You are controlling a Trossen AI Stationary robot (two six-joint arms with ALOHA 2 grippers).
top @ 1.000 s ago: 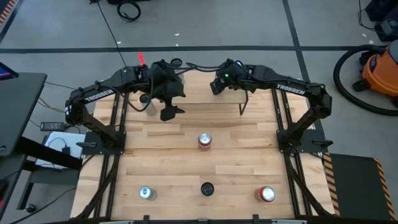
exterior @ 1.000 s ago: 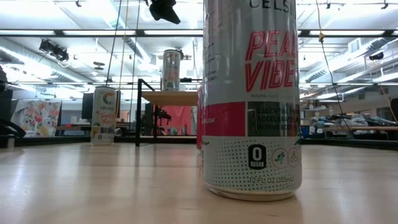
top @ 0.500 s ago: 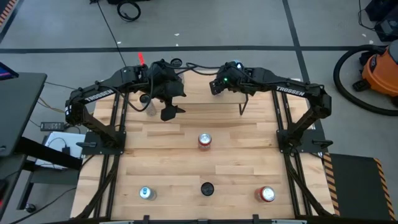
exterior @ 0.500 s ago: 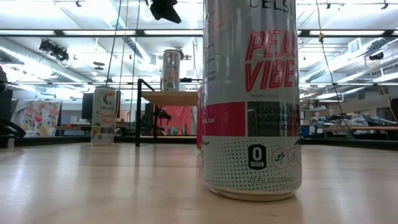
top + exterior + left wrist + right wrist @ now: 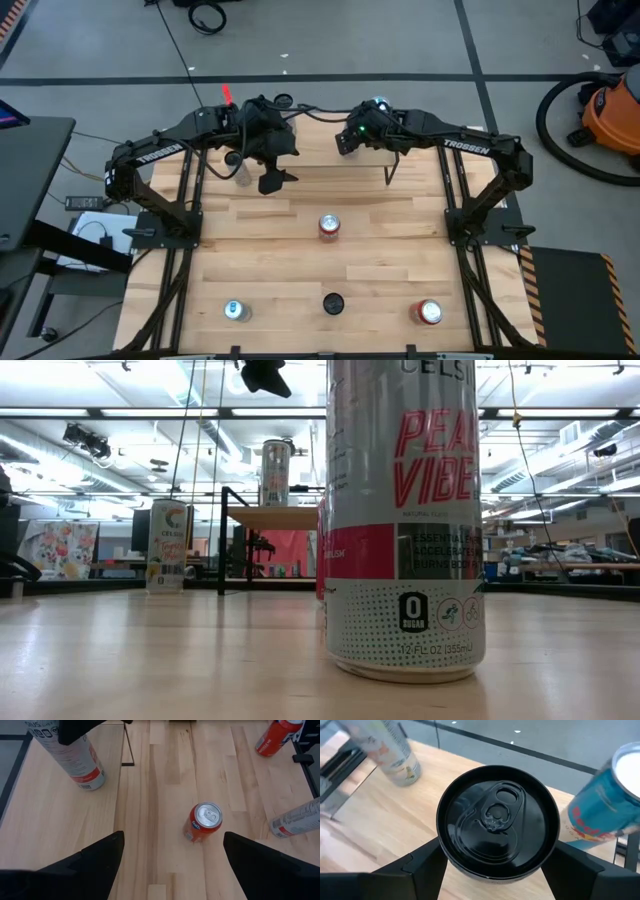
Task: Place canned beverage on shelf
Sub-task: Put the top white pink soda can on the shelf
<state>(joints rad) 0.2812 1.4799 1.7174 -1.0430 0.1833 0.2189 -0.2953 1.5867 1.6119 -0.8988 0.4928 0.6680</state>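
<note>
The shelf (image 5: 325, 150) stands at the table's far middle; the low view shows its top board (image 5: 280, 517) on black legs. My right gripper (image 5: 497, 870) is over it, shut on a black can (image 5: 497, 822) seen from above. A blue can (image 5: 615, 805) stands beside the black one, and its top shows in the high view (image 5: 378, 102). A silver can (image 5: 275, 472) stands on the shelf's left part. My left gripper (image 5: 170, 865) hangs open and empty above the table (image 5: 272, 182), over an orange can (image 5: 205, 822). My right gripper pinches the black can's round wall (image 5: 445, 847) just under its top rim, one finger on each side. The fingers come from above, slanting down toward the far edge. The can stays upright, top up. Whether its base rests on the shelf is hidden by the can itself.
A tall white can (image 5: 243, 175) stands left of the shelf, beside a shelf leg (image 5: 127, 745). The orange can (image 5: 328, 228) stands mid-table, and three more cans (image 5: 235, 310) (image 5: 428, 312) stand near the front edge. A large can (image 5: 405, 520) blocks the low view's middle.
My right gripper has gone a little toward the table's left edge with the black can. The blue can's top now shows behind it in the high view.
</note>
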